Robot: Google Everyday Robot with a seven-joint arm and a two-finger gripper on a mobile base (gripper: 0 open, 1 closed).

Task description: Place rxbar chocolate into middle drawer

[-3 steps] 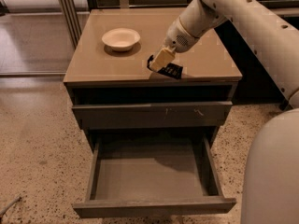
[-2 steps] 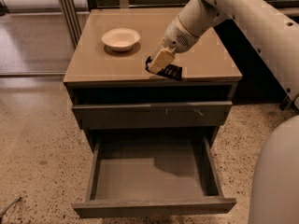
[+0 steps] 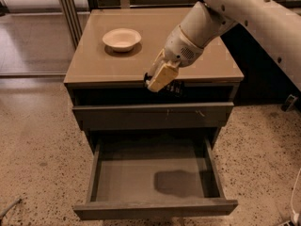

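Note:
My gripper (image 3: 159,80) hangs at the front edge of the cabinet top, shut on the rxbar chocolate (image 3: 176,88). The bar is small, black and flat, with white lettering. It sticks out to the right of the tan fingers (image 3: 162,75), in the air in front of the top's edge. The middle drawer (image 3: 127,173) is pulled open below, with a smooth grey inside holding nothing but the arm's shadow. The gripper and bar are above the drawer's rear part.
A white bowl (image 3: 122,38) stands on the tan cabinet top (image 3: 94,60) at the back left. A shut drawer front with small pale scratches (image 3: 153,115) sits just under the gripper. My white arm (image 3: 254,13) comes in from the upper right. Speckled floor surrounds the cabinet.
The gripper has lifted the bar off the cabinet top and carried it forward past the front edge, towards the open drawer.

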